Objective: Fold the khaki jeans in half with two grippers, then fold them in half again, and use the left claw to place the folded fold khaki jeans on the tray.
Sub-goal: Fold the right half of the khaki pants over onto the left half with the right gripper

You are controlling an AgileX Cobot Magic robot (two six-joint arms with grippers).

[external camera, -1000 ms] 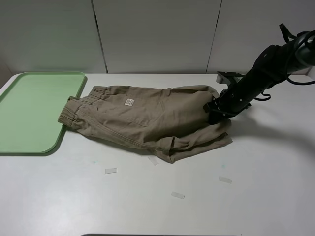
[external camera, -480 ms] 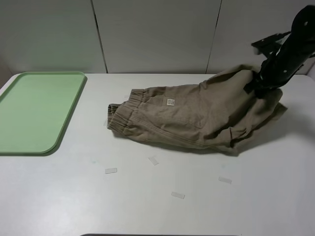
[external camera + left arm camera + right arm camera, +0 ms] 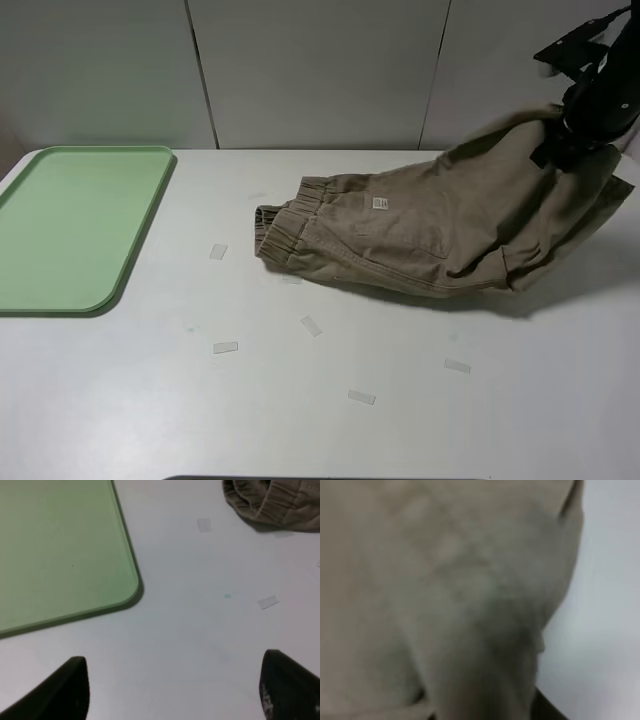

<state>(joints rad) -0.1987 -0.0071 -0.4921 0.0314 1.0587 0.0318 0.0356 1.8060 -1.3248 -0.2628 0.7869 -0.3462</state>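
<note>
The tray (image 3: 70,225) lies flat at the left edge of the table (image 3: 400,430), its rounded near corner unobstructed. The left pincer (image 3: 173,692) hangs over the table near that corner, tips wide apart, holding nothing. Open table, dotted with small pale strips (image 3: 225,347), separates the tray from the khaki jeans (image 3: 430,235). Their waistband rests just left of centre on the table. The leg end is raised at far right, clamped in the right pincer (image 3: 560,148).
</note>
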